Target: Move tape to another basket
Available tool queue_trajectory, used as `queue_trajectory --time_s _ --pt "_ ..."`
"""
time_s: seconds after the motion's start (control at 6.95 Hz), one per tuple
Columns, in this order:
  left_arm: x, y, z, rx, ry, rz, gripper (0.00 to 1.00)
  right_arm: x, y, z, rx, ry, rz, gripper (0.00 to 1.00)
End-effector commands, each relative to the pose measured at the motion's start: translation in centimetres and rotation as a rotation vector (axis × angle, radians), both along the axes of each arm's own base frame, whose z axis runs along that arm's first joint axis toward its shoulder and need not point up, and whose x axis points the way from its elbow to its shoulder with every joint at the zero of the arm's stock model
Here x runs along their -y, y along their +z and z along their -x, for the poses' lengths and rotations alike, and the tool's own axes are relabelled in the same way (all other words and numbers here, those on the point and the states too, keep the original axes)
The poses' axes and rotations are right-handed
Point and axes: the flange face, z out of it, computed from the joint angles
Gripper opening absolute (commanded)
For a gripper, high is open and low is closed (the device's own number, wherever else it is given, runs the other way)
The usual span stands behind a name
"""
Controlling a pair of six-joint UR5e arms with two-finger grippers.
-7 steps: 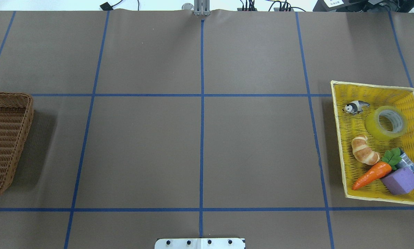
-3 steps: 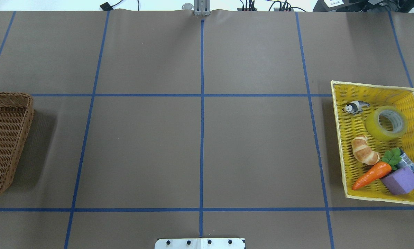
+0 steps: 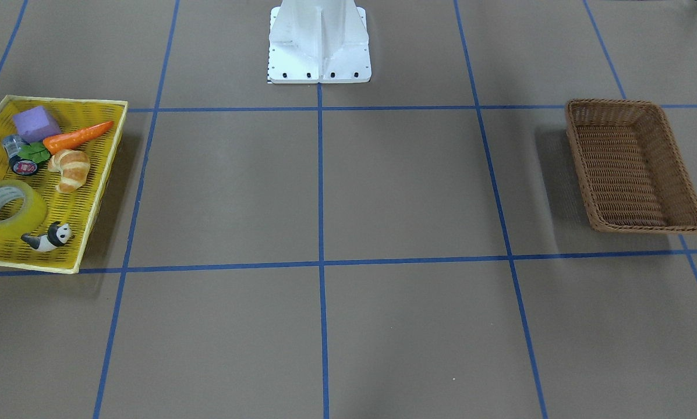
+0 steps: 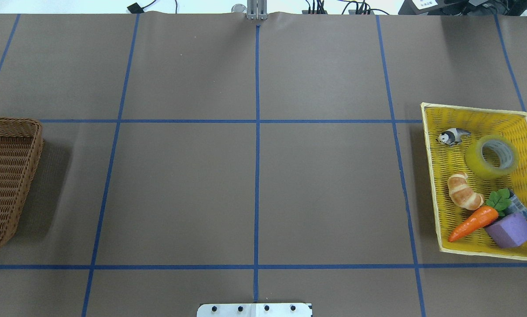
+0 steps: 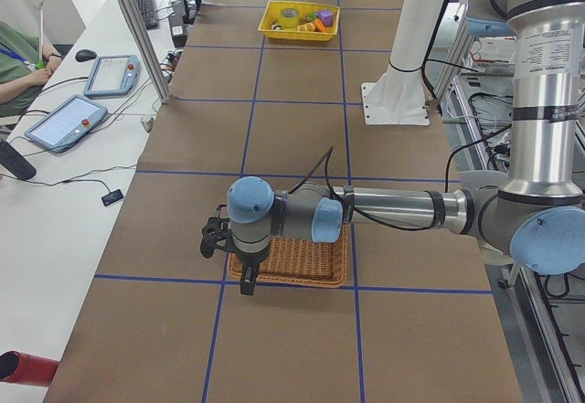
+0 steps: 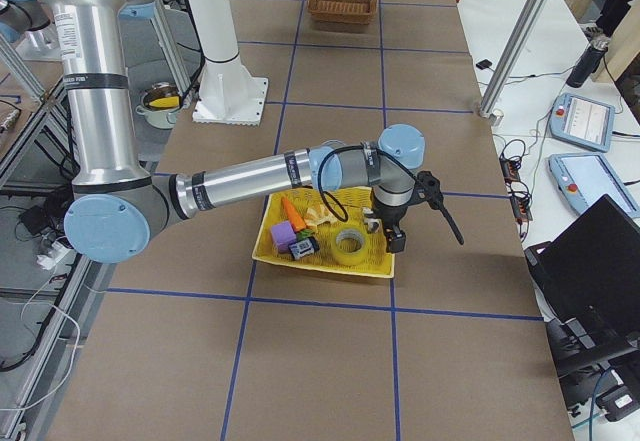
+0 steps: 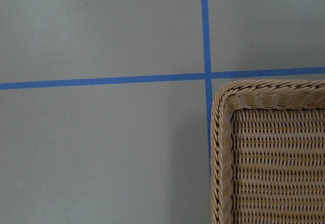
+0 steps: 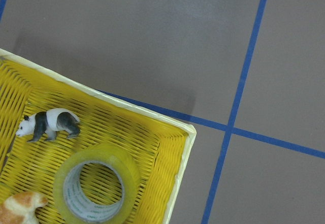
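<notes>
The tape (image 4: 474, 160), a wide translucent yellow roll with a whitish core, lies in the yellow plastic basket (image 4: 431, 176) at the table's right end. It also shows in the front view (image 3: 29, 215) and the right wrist view (image 8: 109, 155). The brown wicker basket (image 4: 34, 145) stands at the left end and holds nothing I can see; its corner shows in the left wrist view (image 7: 221, 158). My right gripper (image 6: 392, 243) hangs over the yellow basket's outer edge next to the tape. My left gripper (image 5: 247, 280) hangs over the wicker basket's (image 5: 302, 259) outer edge. I cannot tell whether either is open or shut.
The yellow basket also holds a panda figure (image 4: 452, 136), a croissant (image 4: 464, 197), a carrot (image 4: 472, 223), a purple block (image 4: 510, 230) and a small cylinder (image 3: 21, 160) with a red label. The robot's white base (image 3: 319, 46) stands at mid-table.
</notes>
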Motion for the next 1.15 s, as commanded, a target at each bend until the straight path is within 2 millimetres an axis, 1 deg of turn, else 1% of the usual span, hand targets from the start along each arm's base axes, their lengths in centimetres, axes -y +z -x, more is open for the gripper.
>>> queue_trajectory --time_s 0.0,0.14,0.29,0.43,0.58,0.72,0.86,1.01 --pt "0.2 -0.2 0.0 0.0 0.0 -0.019 0.99 0.4 -1.1 4.7 0.014 -0.081 -0.042 1.0" --pt "0.2 -0.1 0.0 0.0 -0.002 -0.015 0.99 -0.6 0.6 6.4 0.036 -0.115 -0.082 1.0" --pt "0.2 0.1 -0.1 0.001 -0.002 -0.011 0.99 -0.7 1.9 7.0 0.043 -0.128 -0.101 1.0" --pt "0.2 0.1 -0.1 0.001 -0.002 -0.011 0.99 -0.4 4.3 8.2 0.031 -0.154 -0.066 1.0" --pt "0.2 0.4 -0.1 0.001 0.0 -0.009 0.99 -0.1 4.7 10.3 0.025 -0.193 -0.061 1.0" --pt "0.2 0.7 -0.1 0.003 0.001 -0.004 0.99 -0.2 5.0 12.3 0.022 -0.228 -0.059 1.0" --pt "0.1 1.3 -0.1 0.003 0.001 0.004 0.99 -0.3 5.5 13.0 0.009 -0.241 -0.053 1.0" --pt "0.3 1.3 -0.1 0.002 0.001 0.004 0.99 -0.3 5.8 13.3 -0.021 -0.245 -0.058 1.0"
